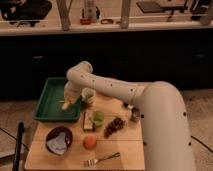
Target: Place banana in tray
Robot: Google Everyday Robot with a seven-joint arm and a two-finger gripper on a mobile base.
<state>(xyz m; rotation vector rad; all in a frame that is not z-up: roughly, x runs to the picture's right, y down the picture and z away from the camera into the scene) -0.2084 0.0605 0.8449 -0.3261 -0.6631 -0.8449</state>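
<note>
The dark-green tray (pixel 52 102) sits at the back left of the wooden table. My white arm reaches from the right over the table, and the gripper (pixel 67 102) hangs over the tray's right side. A pale-yellow banana (pixel 66 104) shows at the gripper's tip, just above or on the tray floor near the right rim. Whether the gripper holds it or merely touches it I cannot tell.
On the table: a pale green cup (pixel 88 95) next to the tray, a green cup (pixel 98 117), a dark bar-shaped item (pixel 88 120), a grape bunch (pixel 114 126), an orange fruit (pixel 89 142), a purple bowl (pixel 58 140), a fork (pixel 102 159) and a small can (pixel 134 114).
</note>
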